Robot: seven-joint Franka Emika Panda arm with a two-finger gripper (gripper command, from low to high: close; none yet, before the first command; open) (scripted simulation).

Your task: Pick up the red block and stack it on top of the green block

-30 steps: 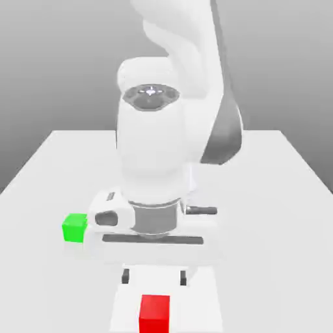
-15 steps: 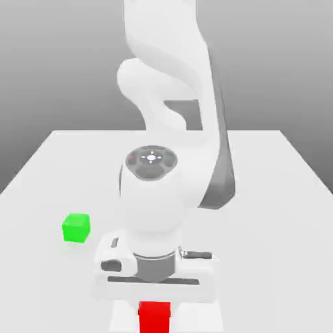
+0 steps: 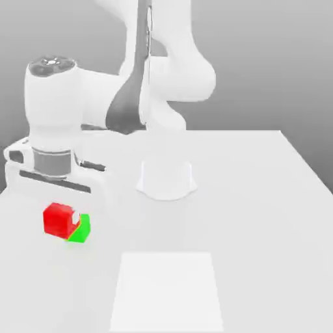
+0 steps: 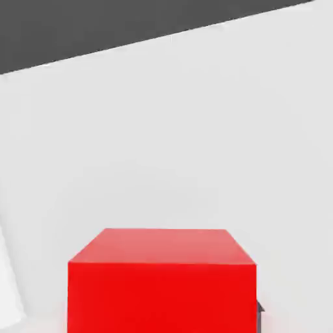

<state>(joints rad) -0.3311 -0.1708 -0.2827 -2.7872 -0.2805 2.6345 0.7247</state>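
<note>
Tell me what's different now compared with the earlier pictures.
The red block has left the white patch and now hangs in the claw, having moved toward the exterior view's left and farther back; it now partly hides the green block. The arm swung the same way. The green block and the white patch stayed put.

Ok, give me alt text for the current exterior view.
A white robot arm holds a red block in its jaws, partly in front of a green block on a pale table. A white square lies nearer the camera.
</note>
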